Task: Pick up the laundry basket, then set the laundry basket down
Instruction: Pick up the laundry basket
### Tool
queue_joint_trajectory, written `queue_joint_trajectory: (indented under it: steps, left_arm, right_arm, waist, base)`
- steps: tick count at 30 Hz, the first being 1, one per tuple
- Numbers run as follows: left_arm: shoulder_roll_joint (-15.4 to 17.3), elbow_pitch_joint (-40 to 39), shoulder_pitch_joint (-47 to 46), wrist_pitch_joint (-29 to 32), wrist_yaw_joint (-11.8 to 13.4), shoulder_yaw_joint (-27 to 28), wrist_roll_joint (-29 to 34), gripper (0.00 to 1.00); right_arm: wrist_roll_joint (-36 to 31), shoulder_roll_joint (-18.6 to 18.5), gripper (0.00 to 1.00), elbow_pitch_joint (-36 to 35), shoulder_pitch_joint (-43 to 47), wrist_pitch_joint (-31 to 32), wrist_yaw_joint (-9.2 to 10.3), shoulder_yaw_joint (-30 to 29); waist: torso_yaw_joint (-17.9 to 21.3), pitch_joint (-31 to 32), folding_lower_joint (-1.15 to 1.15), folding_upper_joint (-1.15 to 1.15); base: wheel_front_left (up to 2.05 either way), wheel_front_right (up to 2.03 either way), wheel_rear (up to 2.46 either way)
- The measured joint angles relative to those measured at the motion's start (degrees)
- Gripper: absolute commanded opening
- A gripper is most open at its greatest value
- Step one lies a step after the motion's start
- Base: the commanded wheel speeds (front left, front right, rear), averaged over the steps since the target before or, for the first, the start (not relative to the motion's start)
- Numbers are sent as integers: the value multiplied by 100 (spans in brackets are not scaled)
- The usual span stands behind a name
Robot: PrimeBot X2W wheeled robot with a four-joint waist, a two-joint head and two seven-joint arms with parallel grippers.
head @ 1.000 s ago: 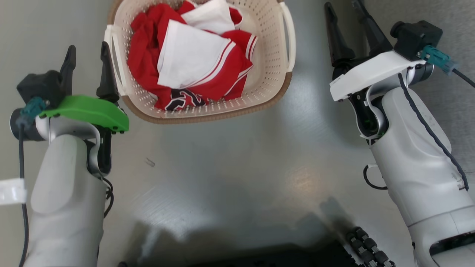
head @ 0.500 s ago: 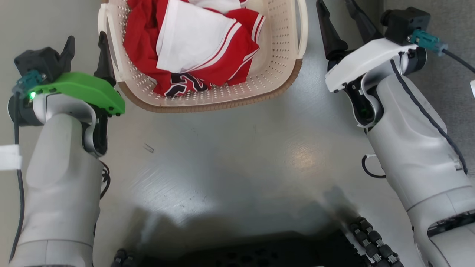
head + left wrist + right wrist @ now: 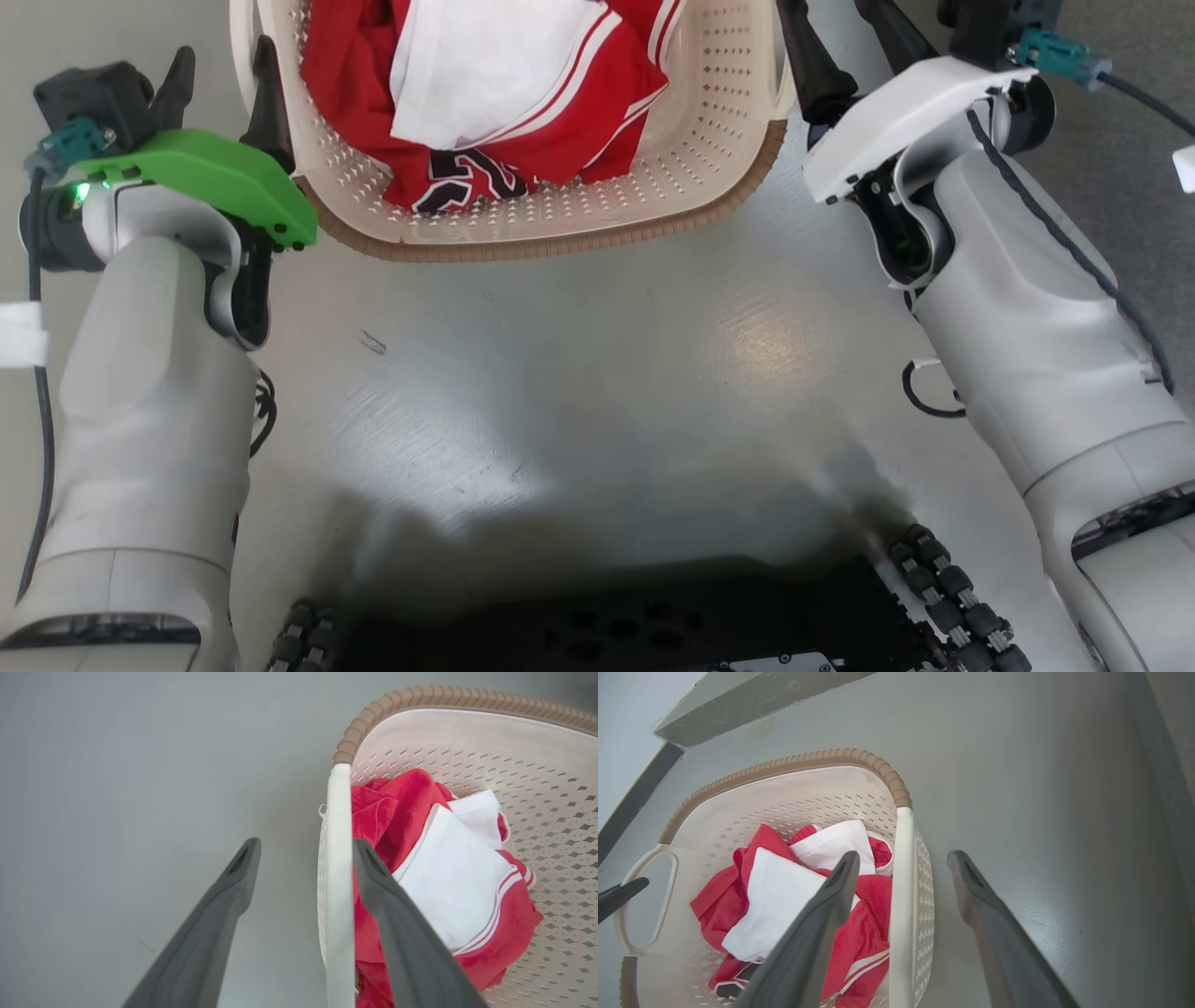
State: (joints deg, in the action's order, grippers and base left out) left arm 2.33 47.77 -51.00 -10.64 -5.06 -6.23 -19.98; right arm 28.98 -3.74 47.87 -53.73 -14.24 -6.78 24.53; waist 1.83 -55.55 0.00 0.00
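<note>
Here is the laundry basket (image 3: 523,248), cream and perforated under its brown rim, sitting on the grey floor (image 3: 579,373) and loaded with red and white clothes (image 3: 523,84). On the basket's left side, the left gripper (image 3: 306,844) is spread wide over the left handle (image 3: 338,882): 1 finger hangs inside the basket above the red cloth, the other outside over the floor, and the white bar runs between them, close to the inner finger. Whether that finger touches the bar, I cannot tell. On the basket's right side it is a mirror picture: the right gripper (image 3: 903,855) is also spread, 1 finger inside, 1 outside, with the right handle (image 3: 901,905) running up the gap between them. So nothing is gripped yet. I judge this to be the approach to the pick-up, with both arms lined up on their handles and the lift not begun. The next move calls for both sets of jaws to close on the 2 bars together, then for an even rise so the load does not tip or slide. Uneven closing could push the basket sideways. As for writing, a dark patch (image 3: 467,182) on the red garment near the basket's closest wall carries white characters, but the folds hide too much to read them. No brand is legible on the basket itself.
</note>
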Motion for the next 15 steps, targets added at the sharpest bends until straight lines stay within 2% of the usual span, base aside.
queue_joint_trajectory:
  steps: [15]
  left_arm:
    - [-57,726,-461,49,-92,-168,-21,100]
  right_arm:
    - [632,-5,100,520,-358,125,-27,457]
  waist:
    - [-58,-278,0,0]
  base:
    - [0,0,0]
